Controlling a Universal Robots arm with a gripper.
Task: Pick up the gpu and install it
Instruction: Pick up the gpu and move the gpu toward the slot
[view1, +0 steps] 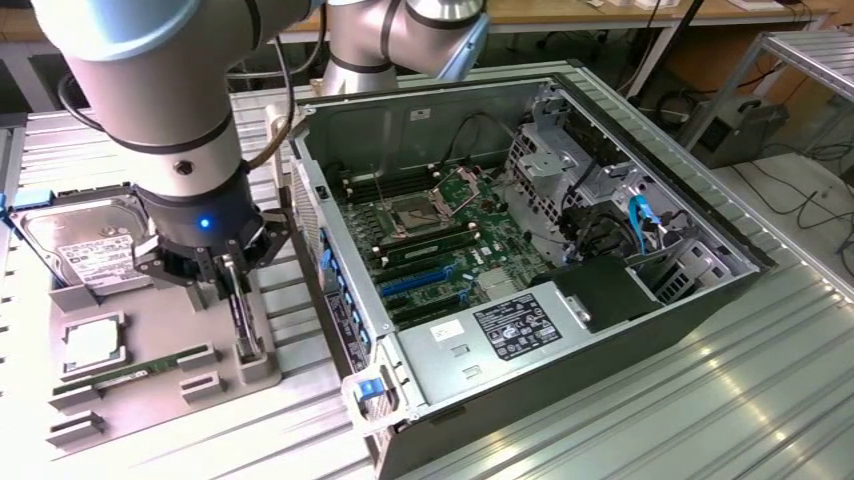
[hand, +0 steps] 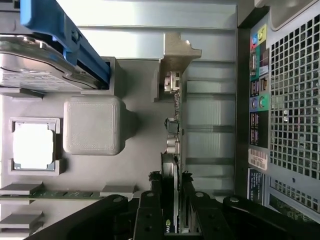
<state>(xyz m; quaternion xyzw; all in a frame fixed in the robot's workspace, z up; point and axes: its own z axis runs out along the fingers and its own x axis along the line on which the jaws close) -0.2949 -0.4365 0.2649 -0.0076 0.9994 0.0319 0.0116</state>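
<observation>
Black-fingered, my pincer (view1: 227, 290) (hand: 170, 200) is closed narrow on both faces of the gpu (view1: 244, 322) (hand: 173, 165). The card stands edge-on in its slot on the grey holder tray (view1: 254, 375). A memory stick (view1: 134, 372), a CPU (view1: 91, 342) and a white-labelled hard drive (view1: 94, 245) share the tray. The open computer case (view1: 441, 120) lies to the exterior view's right, with its motherboard (view1: 441, 240) exposed.

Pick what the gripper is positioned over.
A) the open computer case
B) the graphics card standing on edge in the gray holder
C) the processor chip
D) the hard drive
B: the gripper sits right over the graphics card, which stands on edge in the gray holder.
</observation>
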